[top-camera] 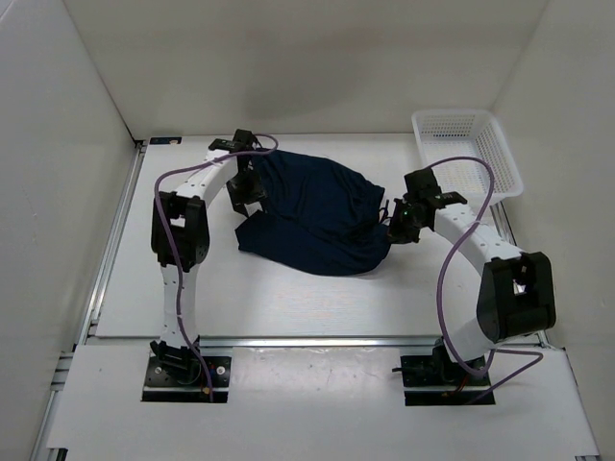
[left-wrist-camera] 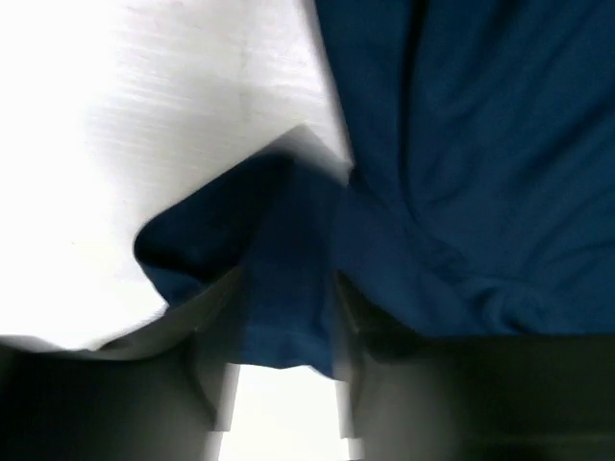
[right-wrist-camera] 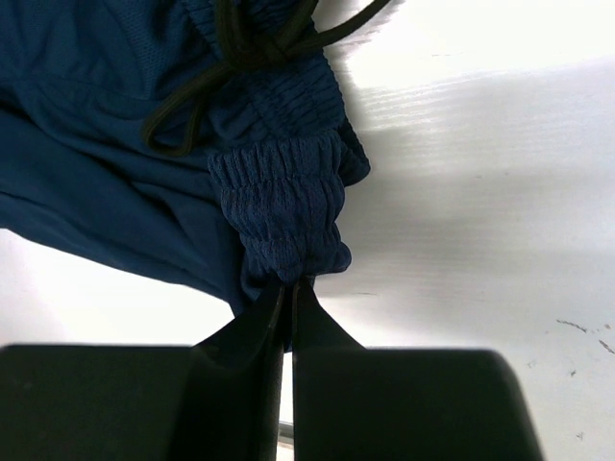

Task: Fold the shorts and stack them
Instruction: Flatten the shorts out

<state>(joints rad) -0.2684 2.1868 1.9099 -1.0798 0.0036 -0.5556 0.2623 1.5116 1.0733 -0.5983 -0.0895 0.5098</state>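
Right gripper (right-wrist-camera: 288,285): jaws pressed nearly together, pinching the gathered elastic waistband (right-wrist-camera: 288,206) of the shorts (top-camera: 317,216). The black fingers (right-wrist-camera: 240,370) meet right under the bunched fabric. The thin dark drawstring (right-wrist-camera: 240,48) lies looped on the fabric just above the pinch. The waistband edge sits over the white table (top-camera: 288,307); the rest of the garment spreads away to the left in the right wrist view.

Left gripper (left-wrist-camera: 288,370): partly open around a fold of the navy fabric at the opposite edge of the shorts. A strip of cloth runs down between the two fingers, and a loose flap bulges out to the left of it. That view is blurred, so I cannot tell which part of the garment this is.

From the top view, the shorts lie in a rumpled heap at the table's centre, between the two arms, left arm at the heap's far left edge, right arm at its right edge. Fabric is bunched, not flat, with one layer lapped over another.

White mesh basket (top-camera: 471,154) sits at the far right corner, apart from the shorts.
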